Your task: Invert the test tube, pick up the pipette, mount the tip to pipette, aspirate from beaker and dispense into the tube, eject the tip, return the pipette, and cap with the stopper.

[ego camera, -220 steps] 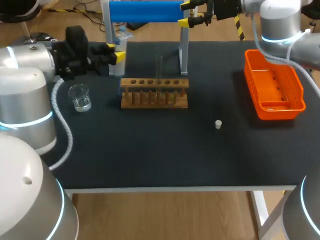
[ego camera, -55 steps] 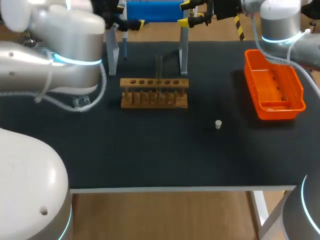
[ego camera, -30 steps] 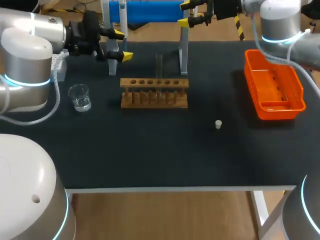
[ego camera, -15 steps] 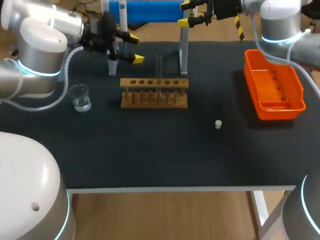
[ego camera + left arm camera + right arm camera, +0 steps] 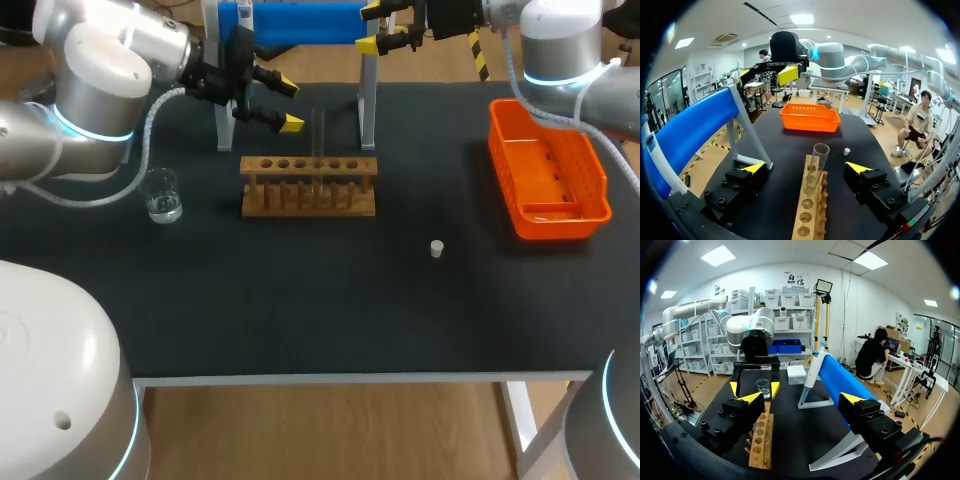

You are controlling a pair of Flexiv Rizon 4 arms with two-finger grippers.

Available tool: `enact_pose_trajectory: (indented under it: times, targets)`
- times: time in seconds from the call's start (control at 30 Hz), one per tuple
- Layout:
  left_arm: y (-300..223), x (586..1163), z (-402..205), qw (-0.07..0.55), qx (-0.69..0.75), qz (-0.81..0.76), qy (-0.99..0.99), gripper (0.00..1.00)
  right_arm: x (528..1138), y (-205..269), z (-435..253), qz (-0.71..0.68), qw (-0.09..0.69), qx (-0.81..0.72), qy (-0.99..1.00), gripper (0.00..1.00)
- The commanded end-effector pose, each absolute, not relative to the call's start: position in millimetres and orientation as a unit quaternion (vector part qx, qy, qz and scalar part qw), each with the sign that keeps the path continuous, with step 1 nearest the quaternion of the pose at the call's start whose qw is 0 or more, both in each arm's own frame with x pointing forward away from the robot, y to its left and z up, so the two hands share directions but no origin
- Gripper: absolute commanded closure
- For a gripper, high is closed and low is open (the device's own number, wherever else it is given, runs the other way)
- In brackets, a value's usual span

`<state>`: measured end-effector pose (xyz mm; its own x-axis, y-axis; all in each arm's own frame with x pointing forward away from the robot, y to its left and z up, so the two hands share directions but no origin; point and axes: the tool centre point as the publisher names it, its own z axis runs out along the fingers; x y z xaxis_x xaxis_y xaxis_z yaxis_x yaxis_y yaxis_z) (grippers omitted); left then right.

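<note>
A clear test tube [image 5: 319, 140] stands upright in the wooden rack [image 5: 308, 187], its open rim up in the left wrist view [image 5: 818, 161]. My left gripper [image 5: 288, 104] is open just left of the tube, level with its upper part; the tube lies ahead of the fingers, between their lines, untouched. The pipette [image 5: 812, 371] hangs on the blue stand [image 5: 290, 22]. A beaker [image 5: 160, 195] with a little liquid sits left of the rack. The small white stopper [image 5: 436, 249] lies on the mat. My right gripper [image 5: 371, 28] is open, high at the stand's right end.
An orange basket [image 5: 548, 170] stands at the right side of the table. The stand's grey legs [image 5: 367, 105] rise just behind the rack. The black mat in front of the rack is bare apart from the stopper.
My left arm has swung right, carrying its open gripper from beside the stand's left leg towards the test tube. The right arm has not moved.
</note>
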<state>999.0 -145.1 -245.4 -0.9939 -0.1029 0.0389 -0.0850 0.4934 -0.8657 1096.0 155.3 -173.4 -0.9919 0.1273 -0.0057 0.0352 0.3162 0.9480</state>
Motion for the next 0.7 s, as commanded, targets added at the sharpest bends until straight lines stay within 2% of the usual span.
enact_pose_trajectory:
  times: [0.03,0.7]
  targets:
    - [-153,988,-252,0.028,-0.071,-0.499,0.863,0.00,1097,155,-173,0.582,0.038,0.049,0.811,0.00]
    - [-160,987,-254,0.065,-0.090,-0.484,0.868,0.00,1097,155,-173,0.582,0.038,0.049,0.811,0.00]
